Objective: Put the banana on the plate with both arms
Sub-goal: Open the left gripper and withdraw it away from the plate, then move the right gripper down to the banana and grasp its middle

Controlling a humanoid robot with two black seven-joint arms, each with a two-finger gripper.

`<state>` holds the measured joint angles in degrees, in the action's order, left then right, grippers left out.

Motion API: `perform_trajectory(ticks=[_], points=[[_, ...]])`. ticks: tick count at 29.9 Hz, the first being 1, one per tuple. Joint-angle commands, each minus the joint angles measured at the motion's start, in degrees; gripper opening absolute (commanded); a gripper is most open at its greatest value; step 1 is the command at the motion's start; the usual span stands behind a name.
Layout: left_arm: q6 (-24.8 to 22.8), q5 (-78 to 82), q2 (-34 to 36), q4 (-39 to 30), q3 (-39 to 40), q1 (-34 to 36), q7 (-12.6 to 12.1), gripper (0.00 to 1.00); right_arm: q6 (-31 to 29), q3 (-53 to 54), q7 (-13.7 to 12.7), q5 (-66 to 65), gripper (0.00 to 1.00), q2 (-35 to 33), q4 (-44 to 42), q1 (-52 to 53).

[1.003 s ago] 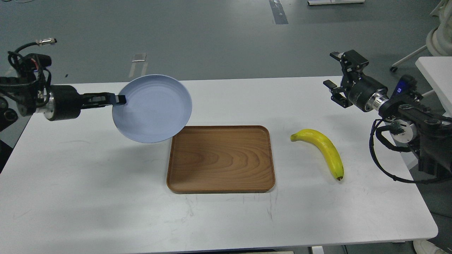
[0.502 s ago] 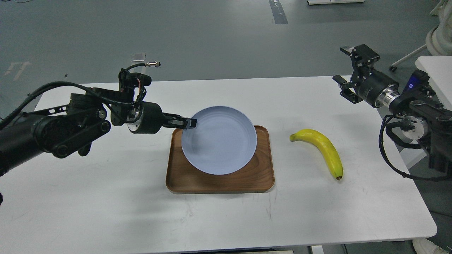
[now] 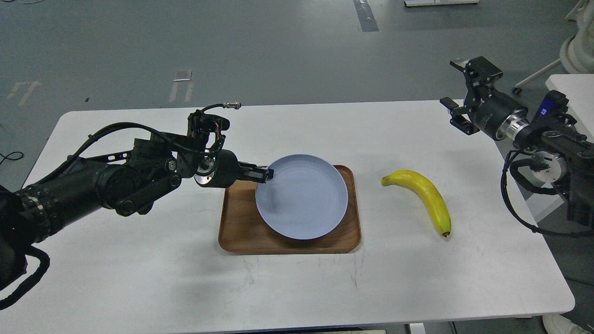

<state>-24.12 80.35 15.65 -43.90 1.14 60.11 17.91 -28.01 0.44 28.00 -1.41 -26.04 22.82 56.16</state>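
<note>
The pale blue plate (image 3: pixel 304 197) is over the right part of the brown wooden tray (image 3: pixel 241 229), low and nearly level; whether it rests on the tray cannot be told. My left gripper (image 3: pixel 266 175) is shut on the plate's left rim. The yellow banana (image 3: pixel 424 197) lies on the white table to the right of the tray, dark tip toward me. My right gripper (image 3: pixel 457 93) is open and empty, raised above the table's far right edge, well behind the banana.
The white table (image 3: pixel 139 269) spans the view, with its front edge near the bottom. A second white surface (image 3: pixel 573 90) stands at the far right beside my right arm. Grey floor lies beyond the table.
My left arm carried the plate from the far left, rightward and down over the tray, and levelled it. My right gripper drifted slightly right and back. The banana has not moved.
</note>
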Motion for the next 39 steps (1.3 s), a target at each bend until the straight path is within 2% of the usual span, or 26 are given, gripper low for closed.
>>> perform_trajectory(ticks=[1,10,11,12,14,16,17,22,26,29,32,34,35,36,39], points=[[0.12,-0.01,-1.41,2.24,0.01,-0.43,-0.94,0.0,0.01,0.0,0.0,0.0,1.0,-0.24,-0.05,-0.09],[0.12,0.07,-1.67,2.68,0.01,-1.22,-1.82,0.0,0.01,0.0,0.0,0.0,1.0,-0.24,-0.05,-0.09],[0.12,0.07,-1.67,2.68,0.01,-1.31,-1.73,0.03,0.01,0.0,0.0,0.0,1.0,-0.24,-0.05,-0.17],[0.12,0.07,-1.59,2.68,0.01,-1.31,-1.82,0.09,0.01,0.0,0.0,0.0,1.0,-0.16,-0.05,-0.17],[0.12,0.07,-1.58,2.68,0.01,-1.4,-1.73,0.49,0.01,0.0,0.0,0.0,1.0,-0.16,-0.05,-0.26],[0.12,0.07,-1.58,2.59,0.01,-1.49,-1.73,0.63,0.01,0.0,0.0,0.0,1.0,-0.16,-0.05,-0.26],[0.12,0.07,-1.58,2.59,0.01,-1.49,-1.65,0.75,0.01,0.0,0.0,0.0,1.0,-0.16,-0.05,-0.26],[-0.05,-0.63,-0.88,1.89,0.09,-0.96,-1.38,0.94,0.01,0.0,0.0,0.0,1.0,-0.16,-0.05,-0.26],[0.12,-3.08,0.08,1.8,1.23,-0.17,-0.68,0.97,0.01,0.0,0.0,0.0,1.0,0.11,-0.05,-0.35],[0.74,-14.4,2.37,1.8,2.99,1.76,0.63,0.97,0.01,0.0,0.0,0.0,1.0,0.2,-0.05,-0.44],[1.09,-29.24,4.12,1.8,5.71,2.03,4.06,0.97,0.01,0.0,0.0,0.0,1.0,0.2,-0.05,-0.44],[1.09,-44.59,7.63,1.71,8.08,1.24,7.92,0.98,0.01,0.0,0.0,0.0,1.0,0.02,-0.05,-0.53],[1.09,-44.66,7.64,1.71,8.09,1.24,7.93,0.98,0.01,0.0,0.0,0.0,1.0,0.02,-0.05,-0.53],[0.92,-50.49,9.56,1.54,8.35,0.72,9.85,0.98,0.01,0.0,0.0,0.0,1.0,-0.07,-0.05,-0.61],[0.83,-61.32,13.96,1.45,9.23,-3.58,10.09,0.98,0.01,-0.17,0.0,-0.09,1.0,-0.15,0.03,-0.7]])
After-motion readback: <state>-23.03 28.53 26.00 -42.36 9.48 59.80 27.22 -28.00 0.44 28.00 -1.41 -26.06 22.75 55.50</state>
